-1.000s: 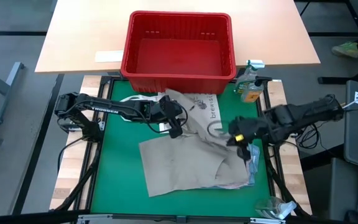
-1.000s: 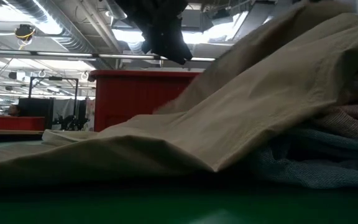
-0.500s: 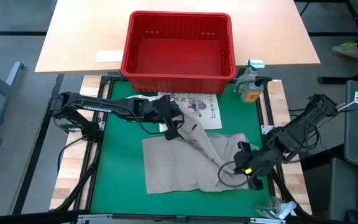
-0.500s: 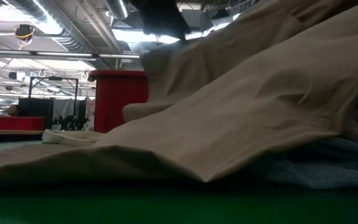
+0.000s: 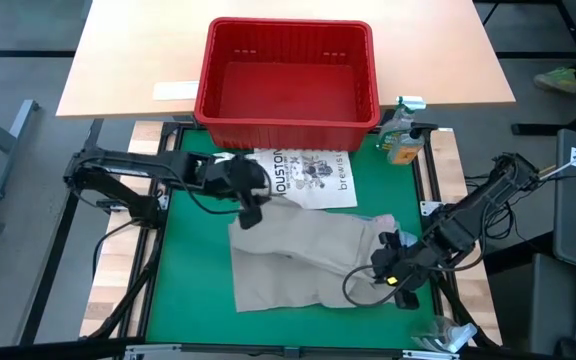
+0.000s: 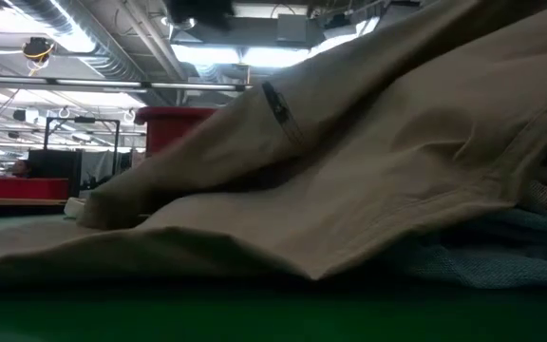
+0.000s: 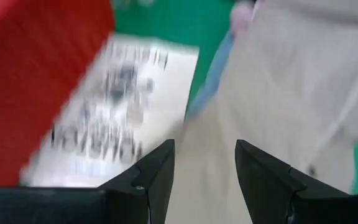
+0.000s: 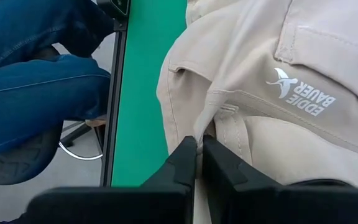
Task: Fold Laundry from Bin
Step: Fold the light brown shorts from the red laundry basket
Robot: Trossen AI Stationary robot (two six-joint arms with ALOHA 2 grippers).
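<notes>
**Khaki trousers spread on the mat, right tool pinching the waistband**

While the red bin [image 5: 288, 75] stands emptied at the far edge of the tabletop, the khaki trousers [image 5: 303, 255] lie across the green mat [image 5: 193, 290], partly over a white printed tote bag [image 5: 313, 175]. The right tool [image 5: 393, 272] sits at the trousers' near right corner, its fingers pressed together on a fold of waistband cloth [image 8: 213, 115], as the right wrist view shows. The left tool [image 5: 251, 208] hovers at the trousers' far left corner with fingers spread and nothing between them.

The likely trouble is bunching: the right tool grips only a thin pinch, so a pull could slip off or drag the trousers askew. Blue cloth [image 7: 211, 78] peeks from under the khaki, and a careless grab could lift two pieces together, or catch the tote bag.

The low view is about half filled by khaki cloth, with a greyish-blue knit [image 6: 482, 252] beneath at one side; how many garments lie there cannot be told. A person's blue-clad legs [image 8: 39, 81] sit just beyond the mat's edge, cut off by the picture.
</notes>
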